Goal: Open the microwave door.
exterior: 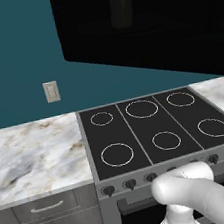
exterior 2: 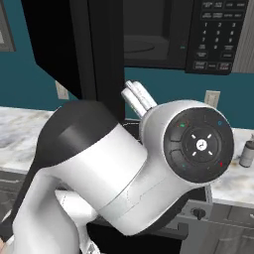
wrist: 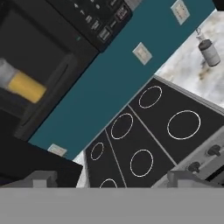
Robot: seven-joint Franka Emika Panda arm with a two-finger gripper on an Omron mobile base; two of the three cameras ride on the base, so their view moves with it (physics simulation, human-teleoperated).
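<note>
Black glossy microwave door [exterior: 141,21] swung well out, above stove [exterior: 151,126] | microwave [exterior 2: 163,34] cavity exposed, yellow item [wrist: 24,86] inside | hand [wrist: 111,179] clear of door, fingers apart, pinching nothing | step judged near complete; next: widen swing or retract.

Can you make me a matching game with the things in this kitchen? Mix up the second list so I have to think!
Things:
1. microwave door
2. stove top
3. small grey bottle
4. wall

Descriptions:
A. teal blue
B. swung open
C. standing on the marble counter
D. black with white rings

Pairs: 1-B, 2-D, 3-C, 4-A
</note>
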